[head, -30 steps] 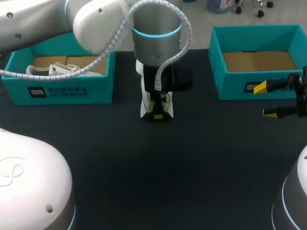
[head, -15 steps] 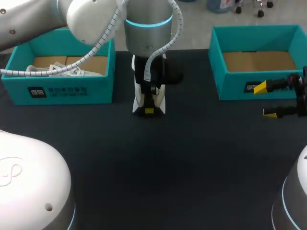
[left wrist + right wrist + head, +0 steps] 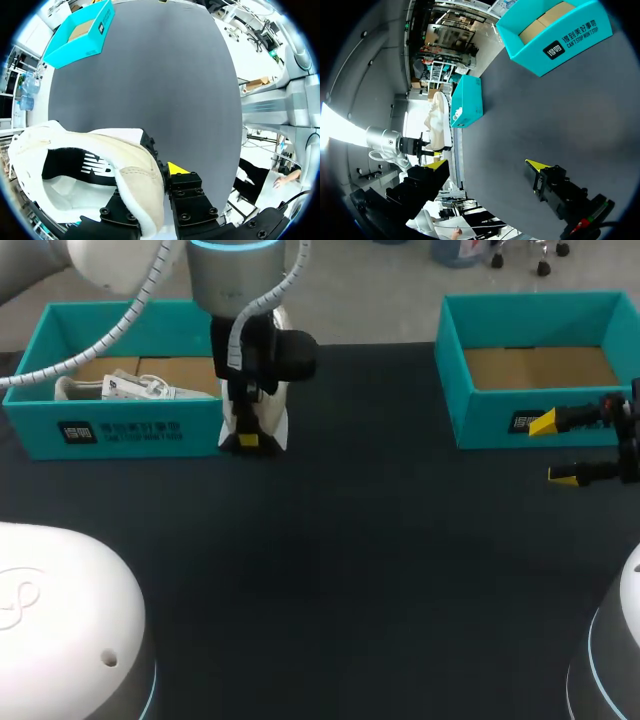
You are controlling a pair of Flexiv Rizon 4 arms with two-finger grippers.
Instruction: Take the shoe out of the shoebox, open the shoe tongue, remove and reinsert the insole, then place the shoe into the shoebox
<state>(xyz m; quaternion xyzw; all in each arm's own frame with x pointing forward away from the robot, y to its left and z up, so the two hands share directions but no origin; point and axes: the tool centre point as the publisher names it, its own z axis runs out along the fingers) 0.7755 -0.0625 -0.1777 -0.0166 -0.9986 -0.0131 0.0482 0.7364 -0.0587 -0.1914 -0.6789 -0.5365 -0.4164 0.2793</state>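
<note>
You see a big table [image 3: 330, 570] with a dark, flat top. It fills most of the frame, from the bottom edge up. Its far edge runs straight across near the top of the frame.

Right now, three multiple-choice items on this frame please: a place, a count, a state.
1. Where is the cream-white shoe with black lining? A. Flat mid-table. B. Held up beside the left teal cardboard shoebox. C. On the right arm.
2. How many teal shoeboxes stand on the black table? A. One. B. Two. C. Three.
3. The right arm's jaws are: A. Open, holding nothing. B. Shut on the shoe. C. Shut on an insole.
Key: 1 B, the left arm's jaws clamp it there; 2 B, the second shoebox stands at right; 3 A, apart, nothing between.
</note>
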